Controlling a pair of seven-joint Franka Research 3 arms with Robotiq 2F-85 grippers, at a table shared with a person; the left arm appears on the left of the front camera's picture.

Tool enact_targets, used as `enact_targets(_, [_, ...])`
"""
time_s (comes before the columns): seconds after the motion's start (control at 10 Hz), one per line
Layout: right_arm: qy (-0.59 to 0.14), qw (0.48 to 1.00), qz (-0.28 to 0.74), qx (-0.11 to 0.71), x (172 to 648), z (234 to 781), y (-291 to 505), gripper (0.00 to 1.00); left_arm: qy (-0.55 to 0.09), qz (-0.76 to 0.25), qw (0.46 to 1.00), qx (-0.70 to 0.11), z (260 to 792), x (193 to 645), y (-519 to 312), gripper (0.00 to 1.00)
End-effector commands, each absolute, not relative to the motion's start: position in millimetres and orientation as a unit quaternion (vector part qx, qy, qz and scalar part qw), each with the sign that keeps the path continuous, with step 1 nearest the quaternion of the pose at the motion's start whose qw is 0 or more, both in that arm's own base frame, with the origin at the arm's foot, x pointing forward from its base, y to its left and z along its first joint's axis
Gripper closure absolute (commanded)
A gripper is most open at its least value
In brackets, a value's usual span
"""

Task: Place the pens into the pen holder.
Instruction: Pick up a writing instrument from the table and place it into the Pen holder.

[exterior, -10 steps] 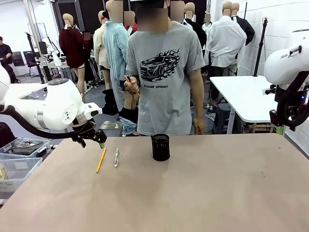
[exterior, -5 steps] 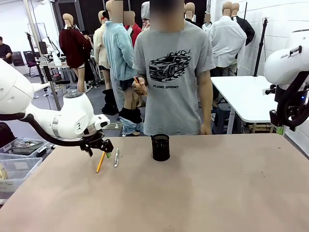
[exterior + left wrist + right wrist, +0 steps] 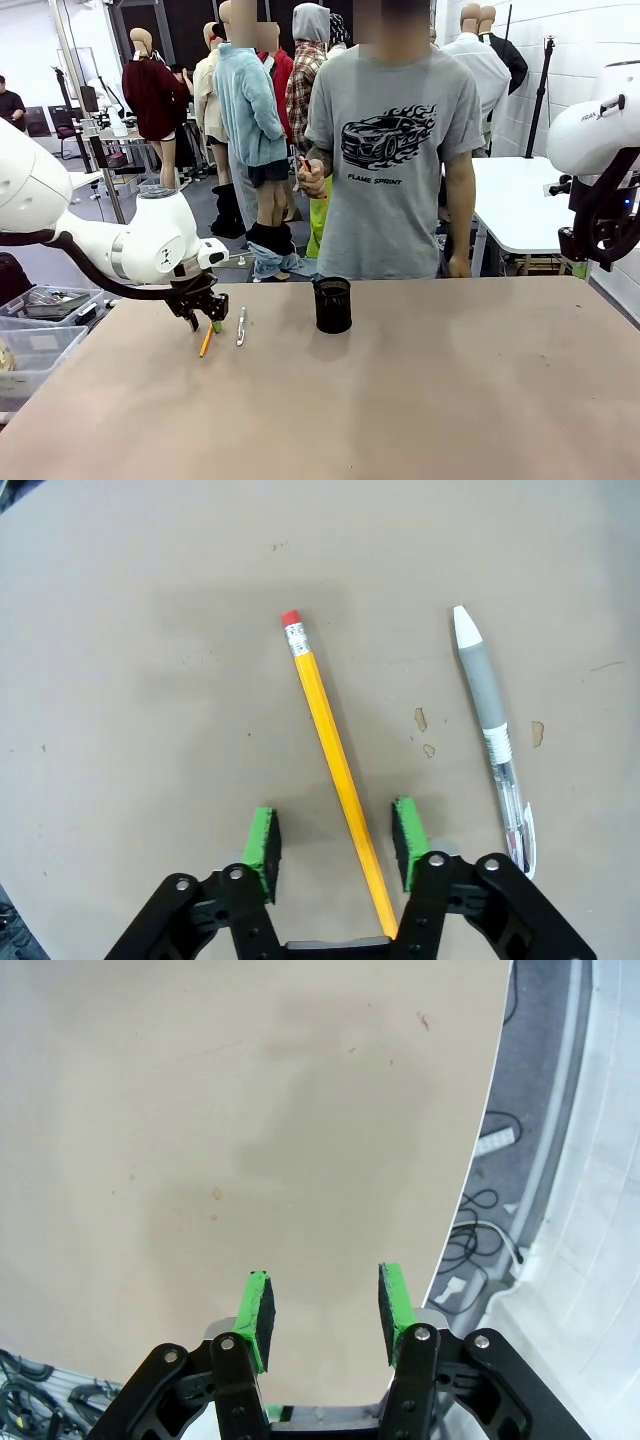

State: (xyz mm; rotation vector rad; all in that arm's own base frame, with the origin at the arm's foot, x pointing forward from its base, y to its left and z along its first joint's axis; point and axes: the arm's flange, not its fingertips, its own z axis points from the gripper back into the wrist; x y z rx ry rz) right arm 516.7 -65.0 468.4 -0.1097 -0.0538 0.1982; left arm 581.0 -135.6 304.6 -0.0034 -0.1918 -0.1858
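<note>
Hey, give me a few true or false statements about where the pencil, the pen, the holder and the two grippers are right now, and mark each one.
1. The left gripper straddles the yellow pencil, with a gap on each side between pad and pencil. True.
2. The silver pen stands in the pen holder. False: it lies flat on the table beside the pencil.
3. The right gripper holds a pen. False: its jaws are apart with nothing between them.
4. The pen holder stands upright on the table, apart from both pens. True.
</note>
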Motion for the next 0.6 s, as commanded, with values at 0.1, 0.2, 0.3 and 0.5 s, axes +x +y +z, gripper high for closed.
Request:
enact_targets(0.1, [-0.027, 0.993, 0.103, -0.055, 516, 468, -66, 0.46, -0.080, -0.084, 0.993, 0.018, 296, 588, -138, 1.00])
enact_targets(0.2, [-0.027, 0.993, 0.103, -0.055, 516, 468, -66, 0.46, -0.073, -0.087, 0.993, 0.023, 292, 590, -139, 1.00])
enact_targets(0.3, [-0.027, 0.993, 0.103, -0.055, 516, 468, -66, 0.46, -0.068, -0.092, 0.993, 0.030, 288, 590, -142, 1.00])
enact_targets(0.5, [-0.027, 0.993, 0.103, -0.055, 516, 468, -66, 0.46, -0.055, -0.101, 0.992, 0.045, 281, 591, -145, 1.00])
